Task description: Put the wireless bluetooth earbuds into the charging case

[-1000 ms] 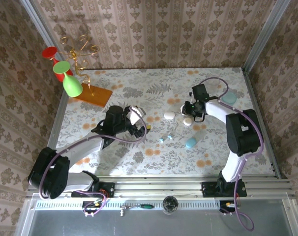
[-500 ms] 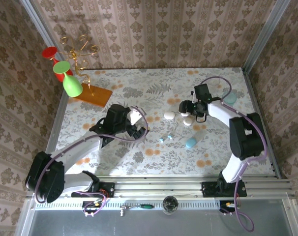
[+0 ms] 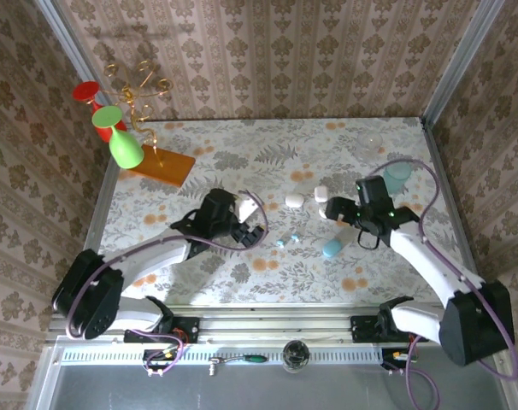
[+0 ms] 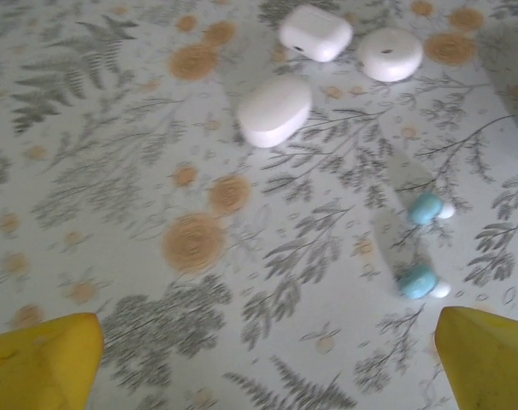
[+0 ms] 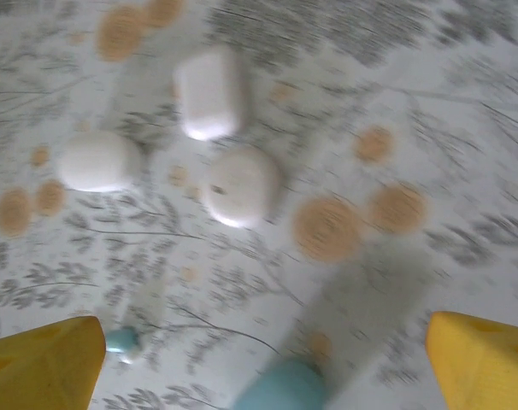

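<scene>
The white charging case (image 3: pixel 320 190) lies shut on the floral table, far of centre, also seen at the case (image 4: pixel 315 32) and the case (image 5: pixel 210 92). Two tiny earbuds with teal tips lie apart nearer me, one earbud (image 4: pixel 430 207) and the other earbud (image 4: pixel 420 280); from above they are at earbuds (image 3: pixel 287 240). My left gripper (image 3: pixel 252 224) hovers open just left of them, its yellow fingertips (image 4: pixel 41 363) wide apart with nothing between. My right gripper (image 3: pixel 351 224) is open and empty, near-right of the case, over a light-blue capsule (image 5: pixel 285 389).
A white egg-shaped item (image 4: pixel 274 112) and a round white disc (image 5: pixel 240 185) lie beside the case. The light-blue capsule (image 3: pixel 332 248) lies right of the earbuds. A teal cup (image 3: pixel 397 171) stands far right. A wire stand with red and green glasses (image 3: pixel 122 128) occupies the far left corner.
My right gripper has opened and drawn back toward the near right; the case now lies free beside the disc. My left gripper has lowered slightly.
</scene>
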Controlling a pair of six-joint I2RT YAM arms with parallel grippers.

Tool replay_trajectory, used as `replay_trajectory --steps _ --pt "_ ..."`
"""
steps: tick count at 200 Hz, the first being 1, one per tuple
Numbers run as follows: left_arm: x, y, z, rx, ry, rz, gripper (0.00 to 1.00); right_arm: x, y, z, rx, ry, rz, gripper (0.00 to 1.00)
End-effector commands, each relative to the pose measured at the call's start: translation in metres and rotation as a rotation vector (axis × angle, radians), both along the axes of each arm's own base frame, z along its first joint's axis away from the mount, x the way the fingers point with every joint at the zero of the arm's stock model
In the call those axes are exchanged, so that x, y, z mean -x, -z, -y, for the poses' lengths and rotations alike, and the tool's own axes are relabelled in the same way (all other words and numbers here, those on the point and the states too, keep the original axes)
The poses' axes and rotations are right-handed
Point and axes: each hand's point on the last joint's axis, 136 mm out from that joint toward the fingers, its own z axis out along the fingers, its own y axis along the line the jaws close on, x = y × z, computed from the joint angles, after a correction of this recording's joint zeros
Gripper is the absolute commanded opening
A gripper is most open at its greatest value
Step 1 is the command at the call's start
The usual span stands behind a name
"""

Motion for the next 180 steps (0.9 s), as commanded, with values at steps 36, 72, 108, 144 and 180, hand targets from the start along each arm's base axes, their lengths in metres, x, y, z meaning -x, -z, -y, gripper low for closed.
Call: replay_trajectory --steps 36,72,108,144,180 --pt "0.011 -0.025 0.093 0.055 -0.002 0.066 1.0 0.039 0.017 0.053 -0.166 0.255 -0.036 0.95" --pt "0.038 -0.008 0.144 0.013 0.062 0.027 1.0 0.036 0.012 0.075 -0.2 0.327 0.026 0.94" --pt "0.049 0.014 0.175 0.017 0.04 -0.088 0.96 0.03 0.004 0.085 -0.195 0.328 0.054 0.94" --pt "0.062 0.027 0.196 0.023 0.073 -0.132 0.94 0.03 0.008 0.081 -0.215 0.3 0.039 0.94" --pt "0.075 0.045 0.208 0.005 0.114 -0.198 0.93 0.03 0.014 0.079 -0.237 0.294 0.031 0.94"
